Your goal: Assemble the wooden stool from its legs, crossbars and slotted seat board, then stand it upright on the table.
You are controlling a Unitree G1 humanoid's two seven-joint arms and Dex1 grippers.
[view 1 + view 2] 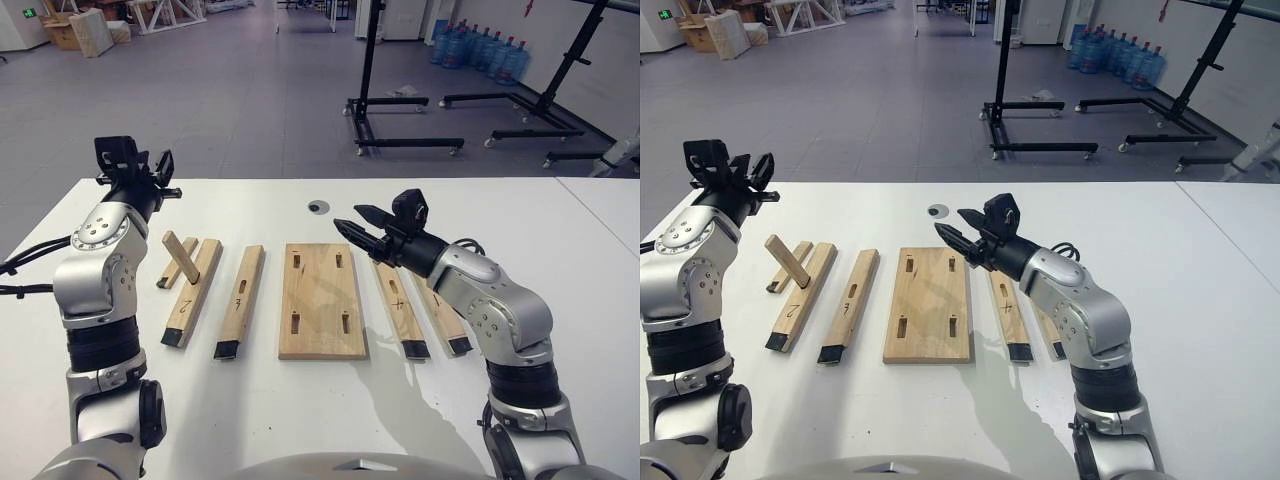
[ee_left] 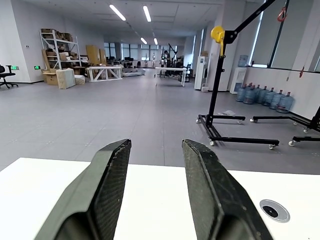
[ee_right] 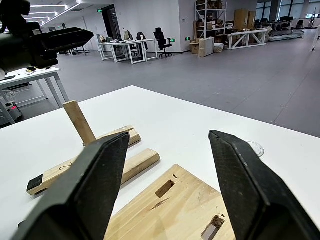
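The seat board [image 1: 322,300] lies flat in the middle of the white table [image 1: 560,230], its four slots facing up. To its left are two legs laid lengthwise, the inner left leg [image 1: 241,300] and the outer left leg [image 1: 192,292], each with a dark cap at the near end. A short crossbar [image 1: 170,274] lies flat just beside the far end of the outer left leg. A second crossbar [image 1: 181,257] stands up out of that leg's slot. To the right of the board lie the inner right leg [image 1: 400,310] and the outer right leg [image 1: 447,328], partly hidden under the right arm.

The right gripper [image 1: 358,220] hovers above the table near the board's far right corner, over the far end of the inner right leg. Its jaws are spread wide and hold nothing. In the right wrist view the board's far corner and two of its slots lie below the gap between the jaws, clear of both.

The left gripper [image 1: 134,165] is raised over the far left part of the table, beyond the crossbars and well apart from them. Its jaws are open too, pointing out toward the room, with bare tabletop beneath them. A round hole cover [image 1: 318,207] sits in the table beyond the board.
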